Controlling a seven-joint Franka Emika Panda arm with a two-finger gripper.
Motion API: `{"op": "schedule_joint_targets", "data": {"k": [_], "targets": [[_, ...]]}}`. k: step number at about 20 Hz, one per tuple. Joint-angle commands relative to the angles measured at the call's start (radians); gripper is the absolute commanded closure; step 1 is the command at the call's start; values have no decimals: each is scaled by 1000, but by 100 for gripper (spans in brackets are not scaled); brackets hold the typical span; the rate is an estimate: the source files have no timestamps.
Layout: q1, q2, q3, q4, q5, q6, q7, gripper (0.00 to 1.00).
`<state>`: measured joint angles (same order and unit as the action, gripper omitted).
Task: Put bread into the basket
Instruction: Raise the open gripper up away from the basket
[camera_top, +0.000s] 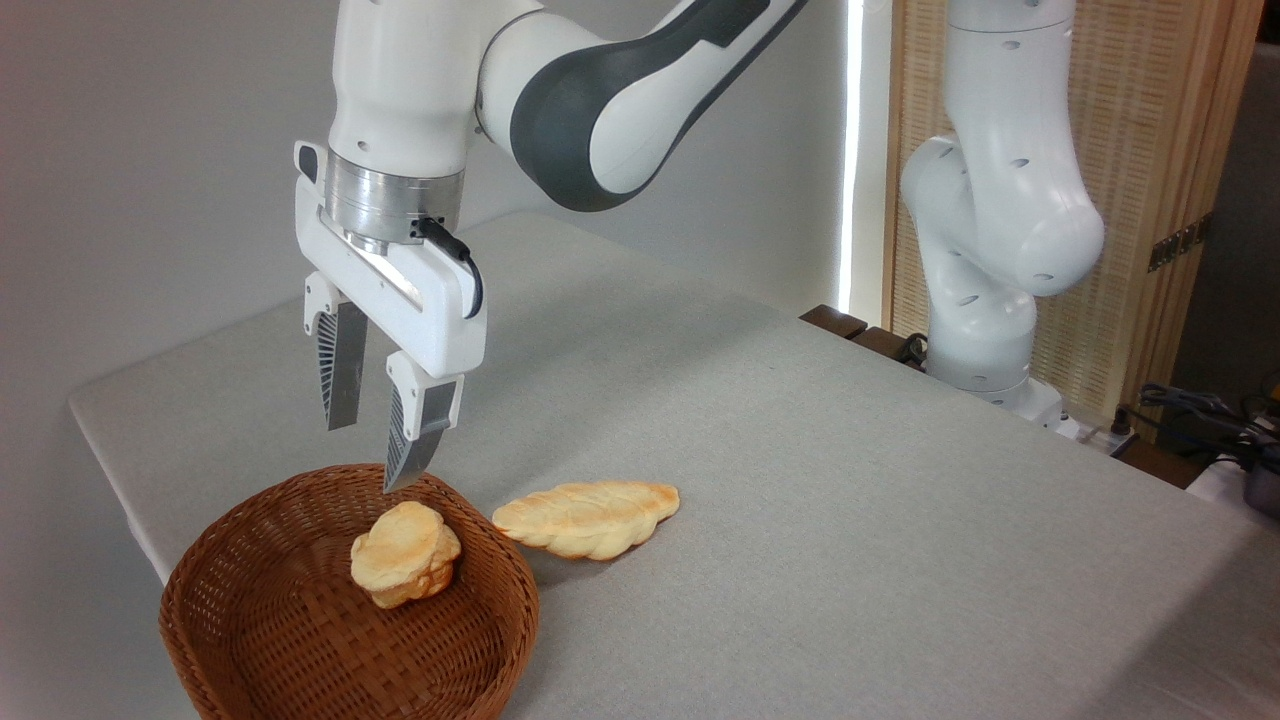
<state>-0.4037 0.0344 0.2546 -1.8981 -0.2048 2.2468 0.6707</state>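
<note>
The bread (405, 554), a small golden-brown lumpy bun, lies inside the basket (250, 640) against its far right wall. The basket is round, shallow, reddish-brown wicker and stands at the table's near left corner. My gripper (366, 456) hangs open just above the basket's far rim, with nothing between its fingers. Its right fingertip (398, 480) is a short way above the bun and does not touch it.
A long flat braided loaf (590, 518) lies on the grey table (800, 480) just right of the basket. The arm's white base (985, 250) stands at the back right, with cables (1200, 410) beyond it. The table's left edge runs close to the basket.
</note>
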Motion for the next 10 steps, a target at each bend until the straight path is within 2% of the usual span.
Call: {"op": "schedule_joint_targets", "data": {"k": [1, 5, 10], "targets": [[-7, -25, 9, 7, -7, -120, -2, 0], [-7, -47, -1, 13, 96, -306, -2, 0], [-18, -50, -5, 13, 107, -386, -28, 0]]}}
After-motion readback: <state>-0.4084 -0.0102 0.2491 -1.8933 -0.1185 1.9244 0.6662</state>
